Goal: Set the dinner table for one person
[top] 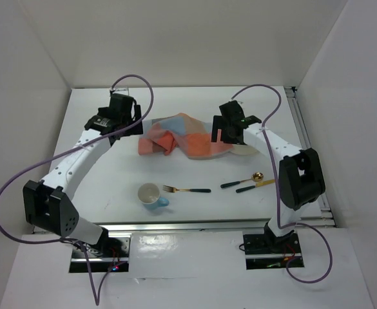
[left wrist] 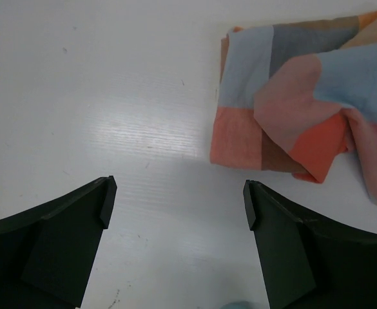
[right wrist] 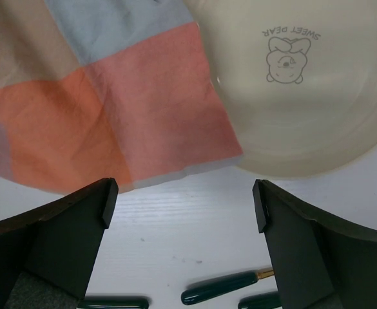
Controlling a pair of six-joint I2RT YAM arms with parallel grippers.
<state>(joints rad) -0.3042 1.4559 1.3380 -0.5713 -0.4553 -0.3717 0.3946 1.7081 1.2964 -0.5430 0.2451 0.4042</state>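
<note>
Where the left gripper [left wrist: 178, 199] hangs: over bare white tabletop at the far left, just left of the cloth mat's [left wrist: 304, 96] folded corner.
Left jaws: spread wide and released; I see only table in the gap.
Right gripper [right wrist: 182, 203]: above the mat's near right edge, where the cloth laps over a cream plate [right wrist: 304, 96].
Right jaws: also wide apart, gripping nothing.
Dinner table [top: 188, 103]: spans the whole workspace under both arms. On my top feed its long axis looks left to right, with rails on the near and right edges.
Mat: rumpled, far centre, between the two grippers.
Cup [top: 151, 195]: upright, near centre.
Fork [top: 185, 190]: just right of the cup, tines toward it, lying left to right.
Spoon [top: 243, 180] and knife [top: 256, 187]: side by side further right, dark handles pointing left.
</note>
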